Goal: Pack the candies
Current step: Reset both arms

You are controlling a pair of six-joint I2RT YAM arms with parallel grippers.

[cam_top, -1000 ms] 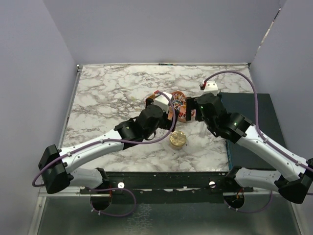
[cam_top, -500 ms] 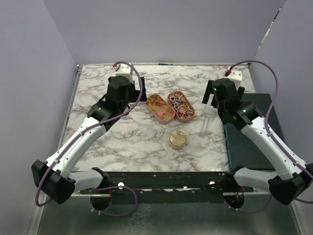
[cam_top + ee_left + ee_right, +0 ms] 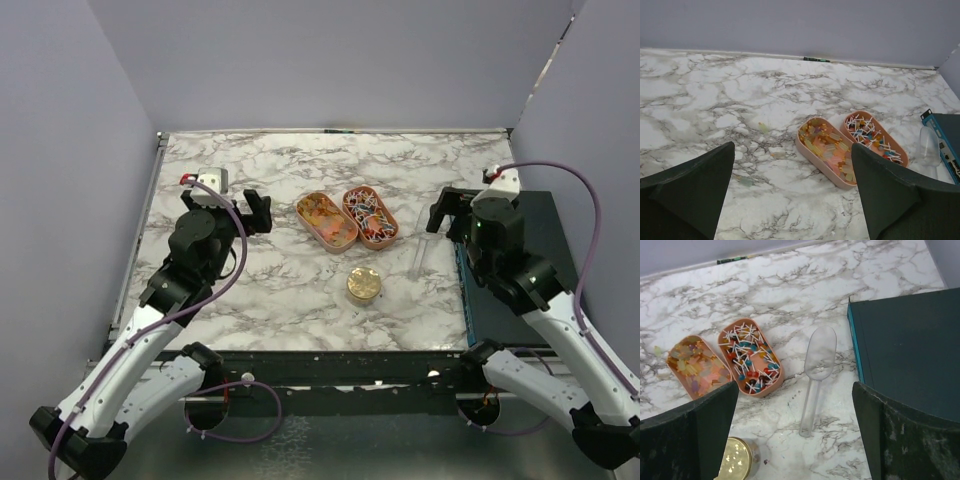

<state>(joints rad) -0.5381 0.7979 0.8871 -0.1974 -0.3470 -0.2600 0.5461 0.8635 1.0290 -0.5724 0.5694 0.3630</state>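
Grey-veined white marble table point(image 3: 250, 290), orange-yellow candies point(image 3: 325, 216), red-blue-white candies point(image 3: 370, 216), gold lid point(image 3: 364, 285), clear scoop point(image 3: 816, 371), dark teal mat point(image 3: 910, 350)

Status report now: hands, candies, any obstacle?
Left hand open, empty. Right hand open, empty. Candies lie in two oval trays, mid-table. Clear scoop lies beside trays; nothing blocks them.

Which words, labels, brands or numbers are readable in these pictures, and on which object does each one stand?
No text can be read anywhere.
Blue edge strip of the dark board: tiny white marks, too small and blurred to read.
Gold lid: no lettering shows.
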